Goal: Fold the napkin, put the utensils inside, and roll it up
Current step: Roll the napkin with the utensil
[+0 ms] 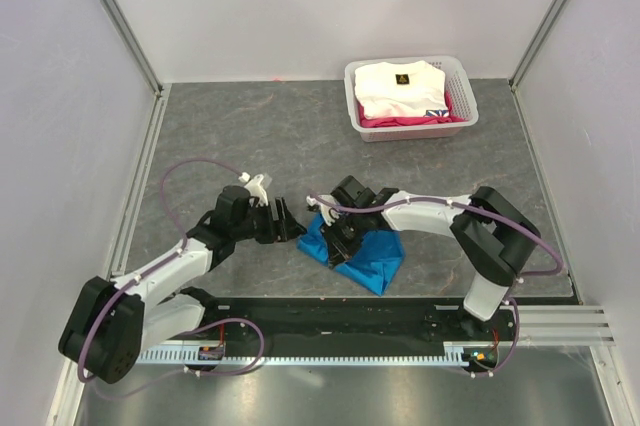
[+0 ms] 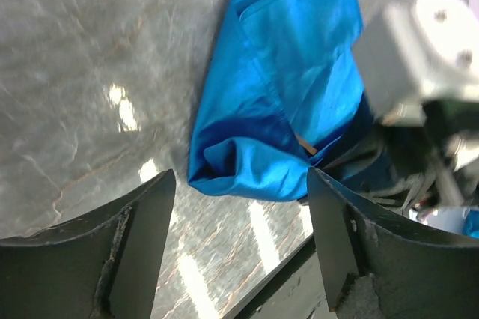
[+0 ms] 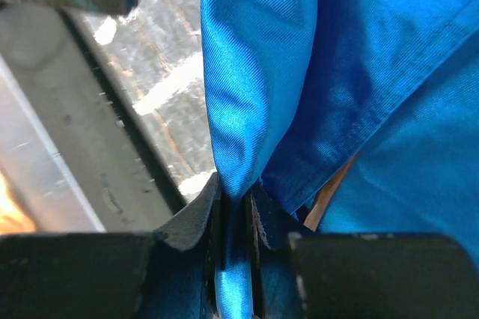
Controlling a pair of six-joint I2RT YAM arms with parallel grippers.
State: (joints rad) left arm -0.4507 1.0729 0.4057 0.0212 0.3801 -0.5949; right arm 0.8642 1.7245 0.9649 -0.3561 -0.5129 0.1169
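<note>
The bright blue napkin [image 1: 368,251] lies bunched and partly folded on the grey table, near the front edge. My right gripper [image 1: 338,239] is shut on a fold of the napkin [image 3: 247,94], lifting its left part. A brownish utensil [image 3: 329,188] shows as a thin sliver under the cloth; it also peeks out in the left wrist view [image 2: 304,141]. The dark pointed utensil is hidden. My left gripper [image 1: 290,221] is open and empty, just left of the napkin [image 2: 277,109], its fingers [image 2: 142,222] above the table.
A white basket [image 1: 462,81] with folded white and pink clothes stands at the back right. A black rail [image 1: 330,311] runs along the table's front edge, close to the napkin. Grey walls enclose the left, back and right.
</note>
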